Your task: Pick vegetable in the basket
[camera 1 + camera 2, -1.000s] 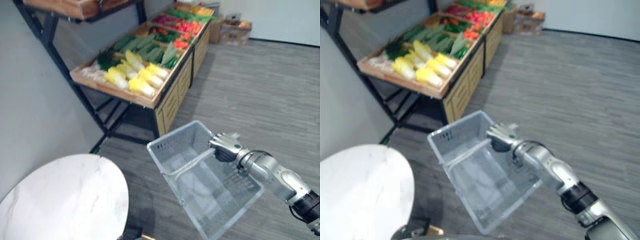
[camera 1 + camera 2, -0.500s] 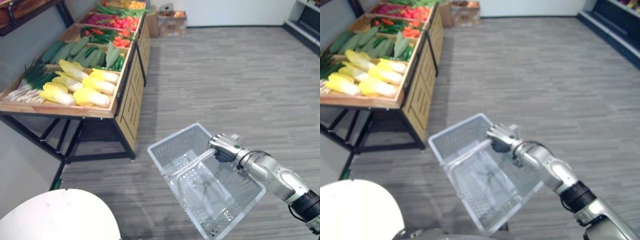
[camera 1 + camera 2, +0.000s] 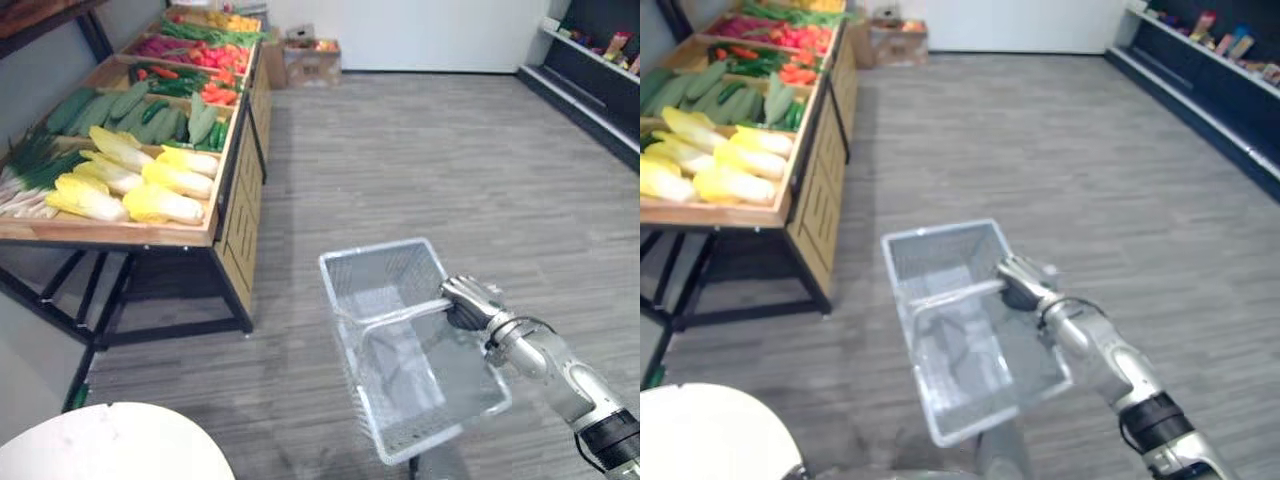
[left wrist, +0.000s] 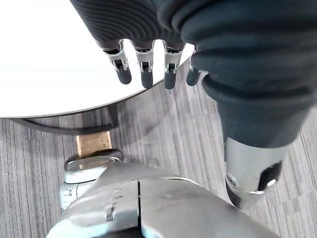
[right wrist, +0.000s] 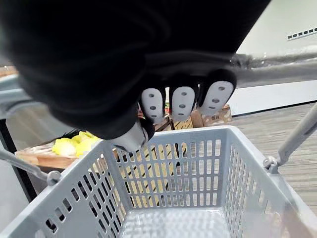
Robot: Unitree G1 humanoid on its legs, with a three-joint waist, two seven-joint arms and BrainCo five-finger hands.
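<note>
My right hand (image 3: 470, 300) is shut on the handle (image 5: 277, 69) of an empty grey mesh basket (image 3: 380, 252), which hangs tilted above the floor in front of me. In the right wrist view its fingers (image 5: 183, 101) curl round the bar, with the basket's far wall (image 5: 168, 168) below. Vegetables lie in a wooden stand (image 3: 225, 215) at my left: yellow cabbages (image 3: 150, 195), green cucumbers (image 3: 130, 105) and red peppers (image 3: 205, 55) farther back. The left hand (image 4: 143, 64) hangs with straight fingers beside a white round table (image 4: 44, 54), holding nothing.
The white round table (image 3: 120, 445) sits at the lower left, close to me. Cardboard boxes (image 3: 305, 60) stand at the stand's far end. A dark shelf (image 3: 590, 70) runs along the right wall. Grey plank floor (image 3: 420, 150) stretches between stand and shelf.
The camera has swung right, so the stand and table have slid left in the picture. The basket stays in my right hand, now hanging a little more to the right.
</note>
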